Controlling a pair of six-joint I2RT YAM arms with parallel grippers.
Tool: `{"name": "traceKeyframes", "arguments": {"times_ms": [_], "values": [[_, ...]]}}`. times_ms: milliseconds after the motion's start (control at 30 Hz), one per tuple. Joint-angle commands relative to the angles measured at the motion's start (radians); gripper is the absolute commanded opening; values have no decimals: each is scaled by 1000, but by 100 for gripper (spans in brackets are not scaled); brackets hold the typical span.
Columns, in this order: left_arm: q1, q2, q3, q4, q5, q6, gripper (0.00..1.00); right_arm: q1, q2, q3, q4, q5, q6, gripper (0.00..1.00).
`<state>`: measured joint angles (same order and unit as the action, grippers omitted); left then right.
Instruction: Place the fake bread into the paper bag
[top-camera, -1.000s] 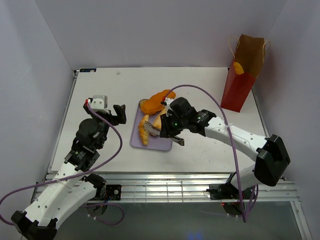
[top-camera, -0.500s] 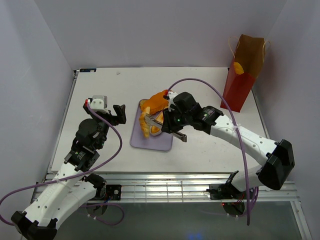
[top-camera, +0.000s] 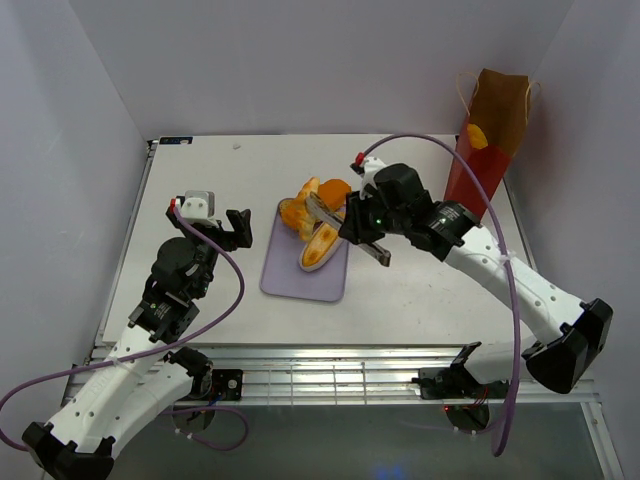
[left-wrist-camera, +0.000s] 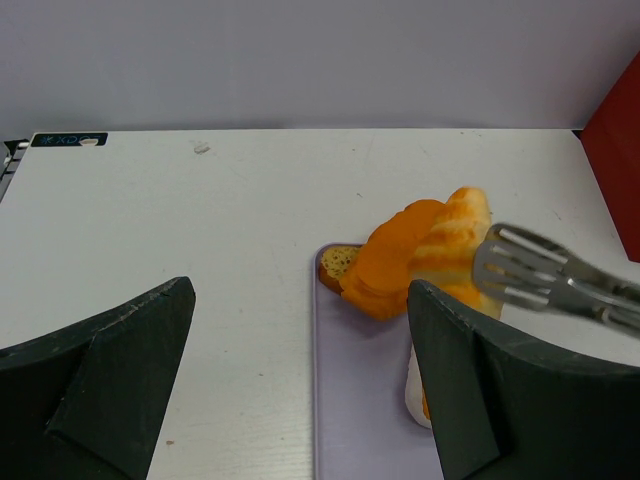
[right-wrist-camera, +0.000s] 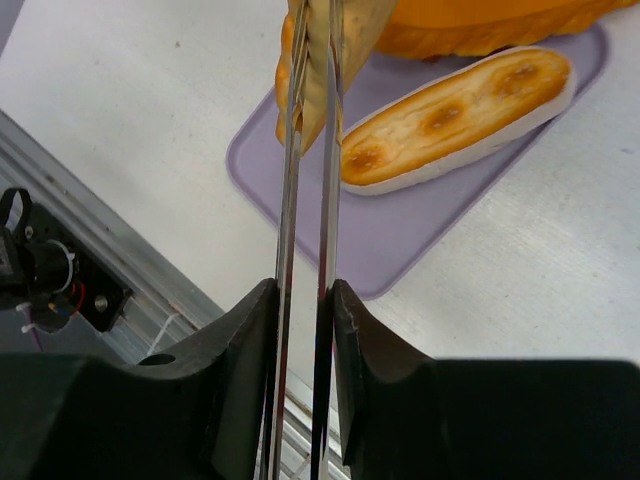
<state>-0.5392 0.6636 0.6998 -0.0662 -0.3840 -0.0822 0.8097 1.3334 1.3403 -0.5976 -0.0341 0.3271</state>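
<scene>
My right gripper (top-camera: 366, 240) is shut on thin metal tongs (top-camera: 335, 222), seen between its fingers in the right wrist view (right-wrist-camera: 305, 295). The tong tips pinch a tan croissant-like pastry (right-wrist-camera: 312, 70), lifted above the lavender tray (top-camera: 290, 280); it also shows in the top view (top-camera: 310, 192). A long orange-brown loaf (top-camera: 320, 246) lies on the tray. Orange pastries (top-camera: 291, 213) sit at the tray's far end. The red and brown paper bag (top-camera: 490, 140) stands upright at the far right. My left gripper (top-camera: 232, 228) is open and empty, left of the tray.
White walls close the table at the back and both sides. A metal rail runs along the near edge (top-camera: 330, 365). The purple cable of the right arm (top-camera: 420, 145) arcs above the table between the tray and the bag.
My right gripper has risen and moved right and back with the tongs, lifting the tan pastry off the tray. The long loaf now lies uncovered. The left arm has not moved.
</scene>
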Motion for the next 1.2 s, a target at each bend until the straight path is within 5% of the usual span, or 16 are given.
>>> {"name": "traceKeyframes", "arguments": {"times_ms": [0,633,1167], "values": [[-5,-7,-3,19,5,4,98,-87,-71,83,16,1,-43,33],[-10,-19,3,16,14,2,98,-664,-65,341,-51,-133,-145,33],[-24,-50,9,11,31,-7,98,-980,49,487,-47,-194,-129,33]]}}
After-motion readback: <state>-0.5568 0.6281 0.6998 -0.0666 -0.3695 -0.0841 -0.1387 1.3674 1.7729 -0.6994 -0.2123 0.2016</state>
